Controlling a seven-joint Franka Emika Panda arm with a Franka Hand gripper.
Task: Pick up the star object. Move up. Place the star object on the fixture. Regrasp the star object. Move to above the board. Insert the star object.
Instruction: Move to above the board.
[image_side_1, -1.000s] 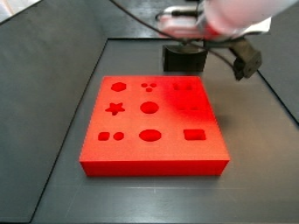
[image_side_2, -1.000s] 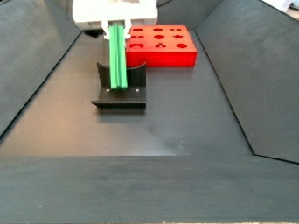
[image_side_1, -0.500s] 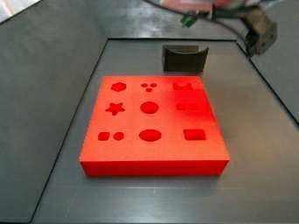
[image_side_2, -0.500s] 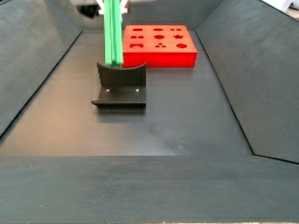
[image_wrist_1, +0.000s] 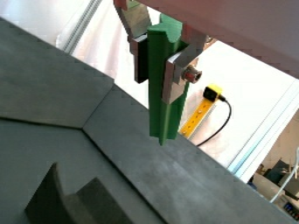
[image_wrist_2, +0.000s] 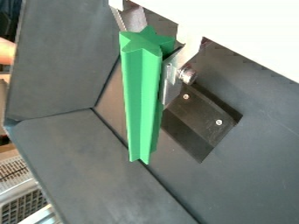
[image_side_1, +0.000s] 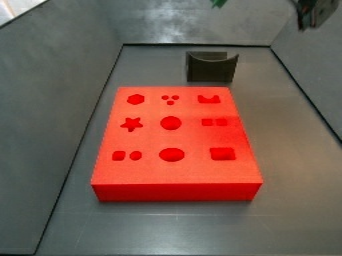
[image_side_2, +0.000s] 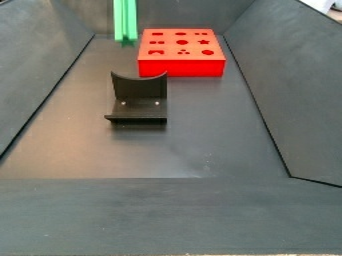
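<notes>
A dark grey floor (image_side_2: 201, 140) is seen in both side views, enclosed by sloping dark walls (image_side_2: 40, 80). In a wrist view, a yellow strip (image_wrist_1: 201, 109) with a black cable (image_wrist_1: 223, 112) beside it is shown beyond the wall's edge, against a bright, pale background. In a wrist view, a metal grille (image_wrist_2: 17, 206) is glimpsed outside the enclosure.

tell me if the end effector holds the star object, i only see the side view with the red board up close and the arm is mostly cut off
observer: yes, in both wrist views the end effector is shut on the green star object.
operator: where on it is the grip
observer: near its upper end; the rest hangs down free below the fingers.
operator: is it clear of the fixture
observer: yes, in a side view its lower end shows at the frame's top, well above the fixture.
</notes>
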